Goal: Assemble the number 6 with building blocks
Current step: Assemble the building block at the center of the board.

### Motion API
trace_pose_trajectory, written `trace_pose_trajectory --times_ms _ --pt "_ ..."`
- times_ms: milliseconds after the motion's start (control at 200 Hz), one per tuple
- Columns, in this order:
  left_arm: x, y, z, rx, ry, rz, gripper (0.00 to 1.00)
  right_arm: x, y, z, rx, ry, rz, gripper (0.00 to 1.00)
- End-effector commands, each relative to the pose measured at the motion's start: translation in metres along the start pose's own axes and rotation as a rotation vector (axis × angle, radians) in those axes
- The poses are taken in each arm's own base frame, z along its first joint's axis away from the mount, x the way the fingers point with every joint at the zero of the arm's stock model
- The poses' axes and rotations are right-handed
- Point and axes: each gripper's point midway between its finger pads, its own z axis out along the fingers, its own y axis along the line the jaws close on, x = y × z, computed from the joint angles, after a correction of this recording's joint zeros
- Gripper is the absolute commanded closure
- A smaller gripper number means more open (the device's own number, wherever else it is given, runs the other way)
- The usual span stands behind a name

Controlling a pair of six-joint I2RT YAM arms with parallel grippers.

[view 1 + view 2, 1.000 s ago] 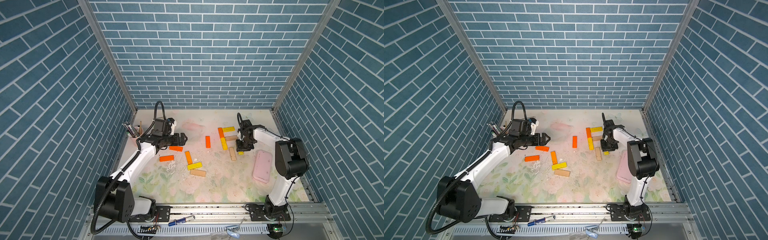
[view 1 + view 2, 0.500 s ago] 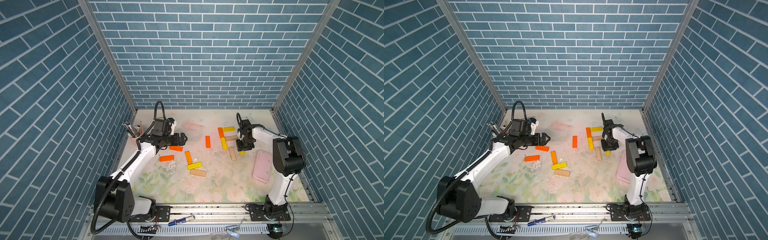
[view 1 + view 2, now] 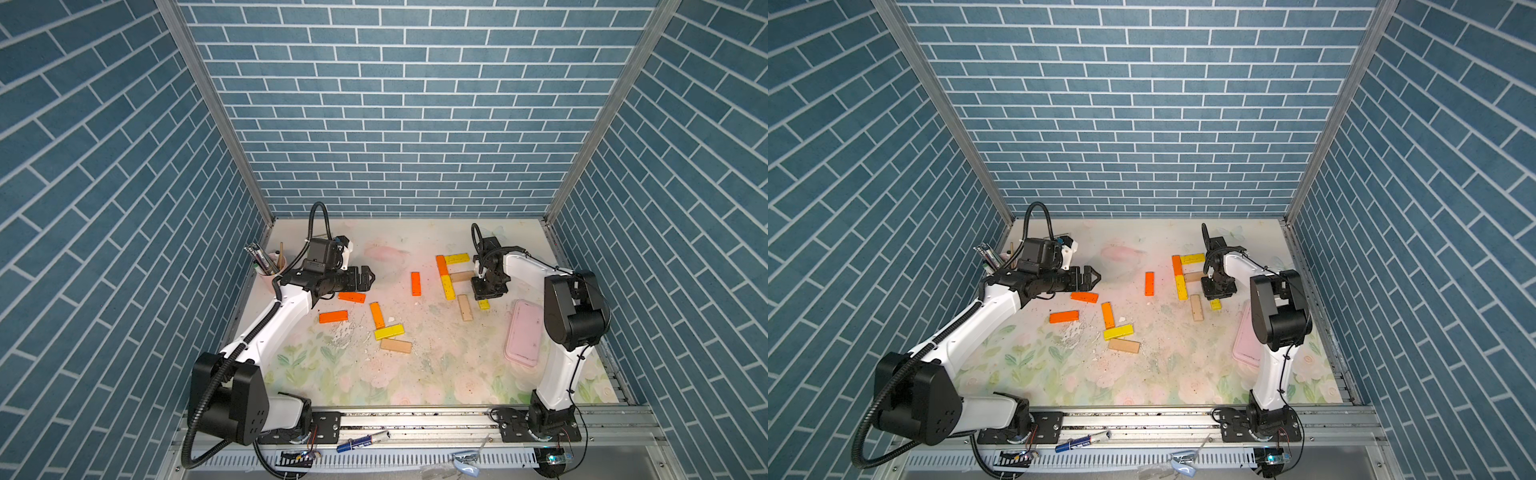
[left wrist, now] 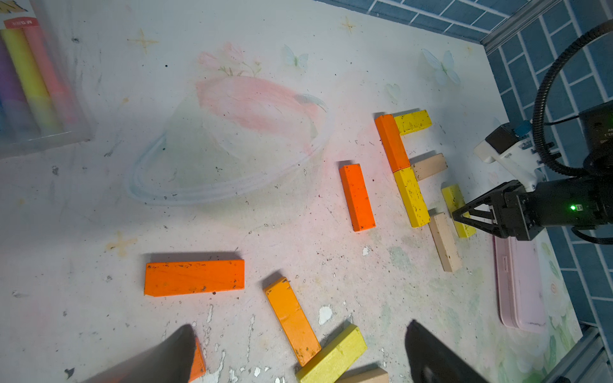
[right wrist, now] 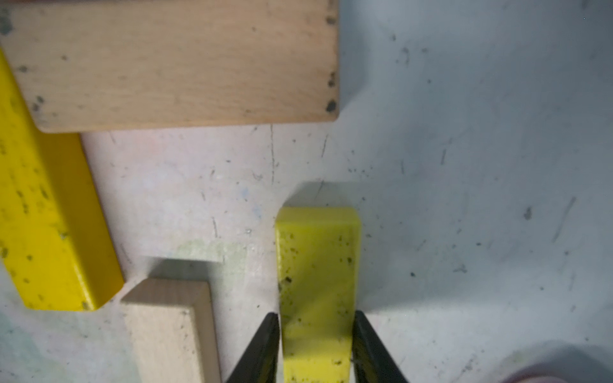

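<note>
At your far left a cup [image 3: 269, 270] of pens stands by the wall. Your left gripper [image 3: 369, 277] hangs over the mat [image 3: 415, 374], jaws spread wide and empty, near an orange bar [image 3: 351, 297]. Four loose bars [image 3: 389, 332] lie toward the front, and a lone orange one [image 3: 415, 284] lies mid-mat. Right of that is the part-built 6 [image 3: 448, 286]: orange and yellow bars end to end, with a yellow and a tan bar branching right and a second tan bar [image 3: 465, 307] askew at the foot. Your right gripper [image 5: 315, 315] is closing on a yellow bar [image 5: 316, 252] just beside it. A pink tray [image 3: 523, 336] lies farthest right.
</note>
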Motion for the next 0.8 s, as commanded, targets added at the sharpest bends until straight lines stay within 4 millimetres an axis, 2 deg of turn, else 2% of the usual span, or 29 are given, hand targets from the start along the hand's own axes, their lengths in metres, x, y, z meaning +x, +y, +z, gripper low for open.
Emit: trace_pose_trajectory --times_ms 0,795 --pt "-0.004 -0.001 0.000 0.002 -0.007 0.000 0.01 -0.002 -0.001 0.000 0.003 0.011 -0.029 0.67" --pt "-0.004 0.002 0.002 -0.013 -0.002 0.011 0.01 -0.014 -0.004 0.009 0.021 0.018 -0.034 0.68"
